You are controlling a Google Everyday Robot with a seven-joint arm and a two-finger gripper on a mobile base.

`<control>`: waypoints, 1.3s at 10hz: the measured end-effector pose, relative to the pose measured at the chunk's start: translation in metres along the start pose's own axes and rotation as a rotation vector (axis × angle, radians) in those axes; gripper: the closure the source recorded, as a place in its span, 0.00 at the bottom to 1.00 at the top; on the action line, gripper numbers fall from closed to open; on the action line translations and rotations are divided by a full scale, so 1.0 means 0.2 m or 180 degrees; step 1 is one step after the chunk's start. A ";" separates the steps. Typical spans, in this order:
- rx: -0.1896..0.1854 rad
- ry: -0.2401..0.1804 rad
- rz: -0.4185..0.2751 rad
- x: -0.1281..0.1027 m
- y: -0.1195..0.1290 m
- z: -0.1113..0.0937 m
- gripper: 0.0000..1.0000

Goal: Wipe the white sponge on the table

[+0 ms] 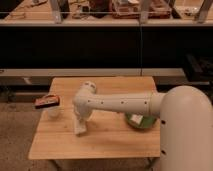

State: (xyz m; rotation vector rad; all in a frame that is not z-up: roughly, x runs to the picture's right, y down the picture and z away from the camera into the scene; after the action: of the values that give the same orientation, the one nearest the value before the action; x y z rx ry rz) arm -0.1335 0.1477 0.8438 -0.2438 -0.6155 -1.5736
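The white sponge (pixel 80 128) is held upright on the wooden table (pixel 110 142), left of its middle. My gripper (pixel 81 119) comes down onto the sponge's upper end at the tip of the white arm (pixel 125 104), which reaches in from the right across the table. The gripper is shut on the sponge and presses it against the tabletop.
A green object (pixel 140 121) sits on the table's right side, partly hidden under my arm. A brown snack bag (pixel 47 101) rests on a clear cup (pixel 53 112) at the table's left edge. A dark shelf unit (pixel 100 45) stands behind the table.
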 end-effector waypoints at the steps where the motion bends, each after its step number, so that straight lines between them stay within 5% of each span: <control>1: -0.0022 0.0013 0.0044 0.04 0.03 0.01 0.82; 8: -0.0205 0.0135 0.0621 0.18 0.61 -0.05 0.82; 13: -0.0153 0.0129 0.0748 -0.09 0.89 -0.02 0.82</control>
State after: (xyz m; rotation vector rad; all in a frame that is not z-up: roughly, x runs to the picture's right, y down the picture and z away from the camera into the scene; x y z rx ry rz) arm 0.0425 0.1624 0.8735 -0.3084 -0.4989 -1.3645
